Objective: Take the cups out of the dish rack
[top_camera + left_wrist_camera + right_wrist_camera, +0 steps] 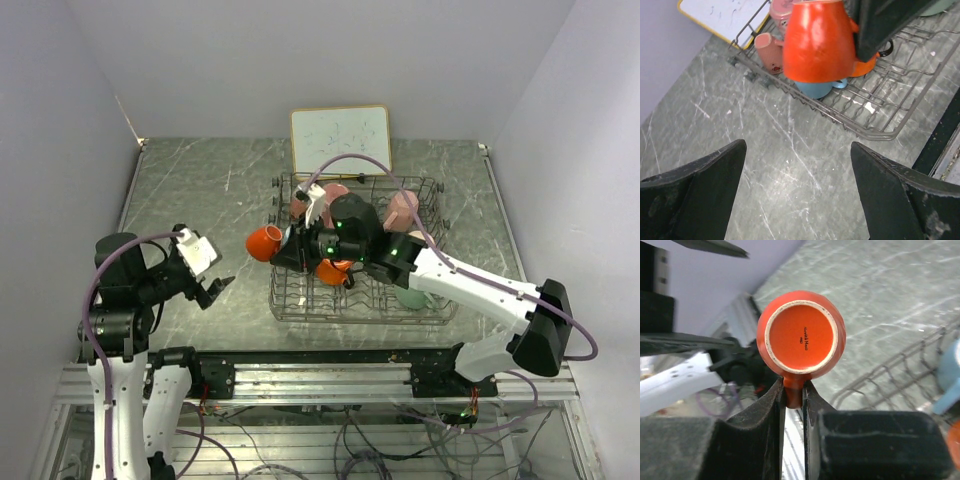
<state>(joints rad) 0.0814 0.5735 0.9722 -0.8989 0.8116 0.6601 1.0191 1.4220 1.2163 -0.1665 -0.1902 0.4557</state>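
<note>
The dark wire dish rack (438,310) stands mid-table. My right gripper (287,247) reaches over its left edge, shut on the handle of a large orange cup (264,243). In the right wrist view the fingers (775,405) pinch that handle and the orange cup (801,335) shows its base. It hangs above the rack's rim in the left wrist view, orange cup (817,40). Left in the rack are a pink cup (402,208), a small orange cup (330,270), a mint cup (410,297) and a light blue cup (815,89). My left gripper (213,291) is open over bare table, left gripper (799,150).
A white framed board (340,137) leans at the back behind the rack. Another pink cup (767,50) lies at the rack's back. Grey walls close in the table on the left, right and back. The arm bases and a metal rail (320,375) run along the near edge.
</note>
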